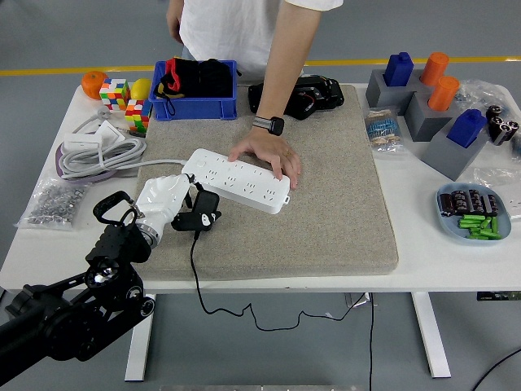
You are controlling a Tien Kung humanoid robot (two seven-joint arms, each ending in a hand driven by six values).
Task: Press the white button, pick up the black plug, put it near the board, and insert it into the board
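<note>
While its white-gloved fingers curl around the body of a black plug (201, 215), the robot's left hand (165, 201) holds that plug just beside the near left end of a long white plastic power strip (237, 179), with the plug close against the strip's near edge; whether its prongs touch a socket cannot be made out. From the plug a thin black cord (198, 281) drops over the near edge of the grey felt mat (326, 212) and hangs in loops below the white worktop (440, 252). The strip lies slantwise on the mat, and a person standing at the far side presses an open hand (267, 154) flat on its right half, a dark watch (269, 125) on the wrist. Left of the mat lie a bundle of white cable with an adapter (96, 148) and a clear bag of small metal parts (50, 202). Farther back stand two colourful puzzle cubes (124, 101), an orange fruit (94, 82) and a blue plastic bin (195, 90) holding black items. At the far right are grey blocks topped with blue and orange shapes (431, 94), and nearer, a blue dish (474, 213) holding green and dark pieces. The right arm does not show.
</note>
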